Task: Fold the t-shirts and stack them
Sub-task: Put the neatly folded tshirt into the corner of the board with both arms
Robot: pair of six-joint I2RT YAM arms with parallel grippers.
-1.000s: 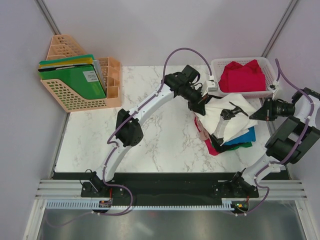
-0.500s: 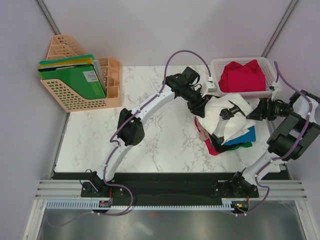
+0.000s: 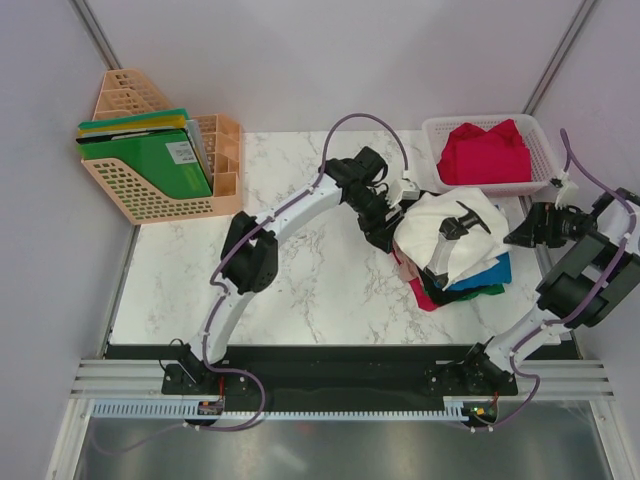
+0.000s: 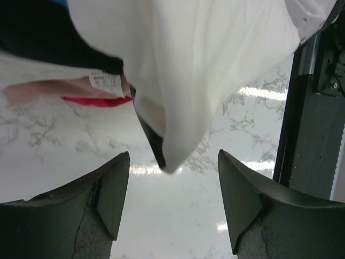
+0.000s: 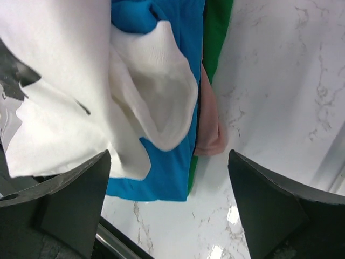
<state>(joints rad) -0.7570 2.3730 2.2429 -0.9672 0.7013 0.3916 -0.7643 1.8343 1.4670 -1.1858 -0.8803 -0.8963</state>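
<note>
A large white t-shirt with a black print lies loosely folded on top of a stack of t-shirts, with blue, green and red layers showing under it. My left gripper is open just left of the stack, holding nothing. In its wrist view the white shirt's edge hangs ahead of the open left gripper, with black, beige and red cloth at the left. My right gripper is open at the stack's right side. Beyond the empty right gripper lie white, blue, green and beige cloth.
A white mesh basket at the back right holds a red t-shirt. A peach file rack with green folders stands at the back left. Marble tabletop stretches left of the stack.
Both grippers have opened and let go of the white t-shirt, then drawn back from it to either side. The shirt has settled lower onto the stack.
</note>
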